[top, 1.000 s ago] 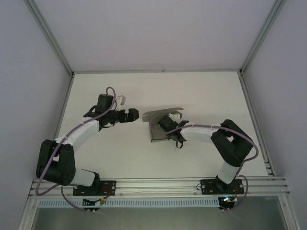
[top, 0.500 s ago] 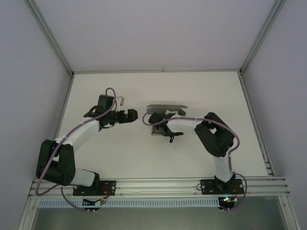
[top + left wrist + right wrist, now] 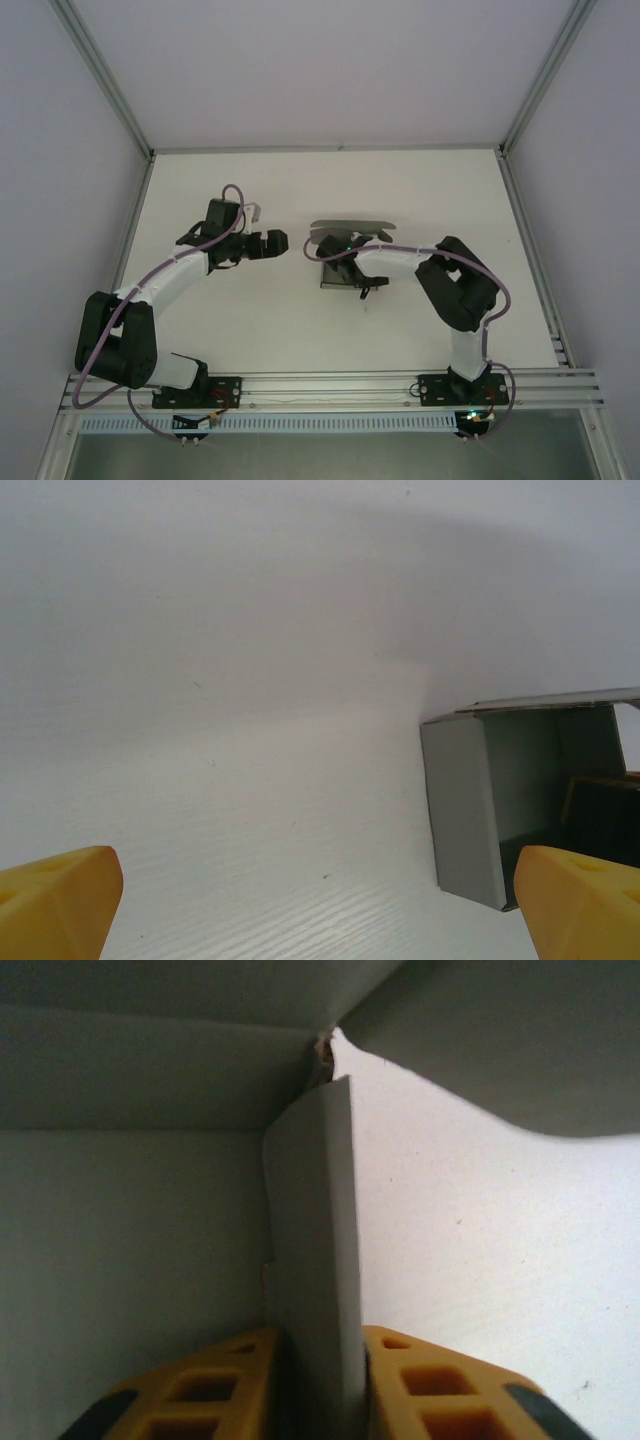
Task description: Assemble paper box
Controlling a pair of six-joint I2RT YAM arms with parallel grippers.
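Note:
The paper box (image 3: 348, 227) is grey thin card, partly folded, standing on the white table (image 3: 250, 320) at centre with a long flap along its far side. My right gripper (image 3: 336, 256) reaches into it from the right. In the right wrist view its yellow fingers (image 3: 230, 1380) straddle an upright folded side wall (image 3: 315, 1250) of the box, and my right gripper (image 3: 320, 1370) is opening. My left gripper (image 3: 283, 241) hovers just left of the box, open. In the left wrist view the left gripper (image 3: 320, 910) holds nothing and the box's open side (image 3: 460, 810) lies ahead to the right.
Grey enclosure walls and aluminium frame posts (image 3: 140, 130) border the table at the back and sides. A metal rail (image 3: 330, 385) carrying both arm bases runs along the near edge. The right arm's elbow (image 3: 465, 290) is folded up right of the box.
The right arm has swung in and folded, turning the box from tilted to square with the table. The gap between its fingers is wider now. The left arm has barely moved.

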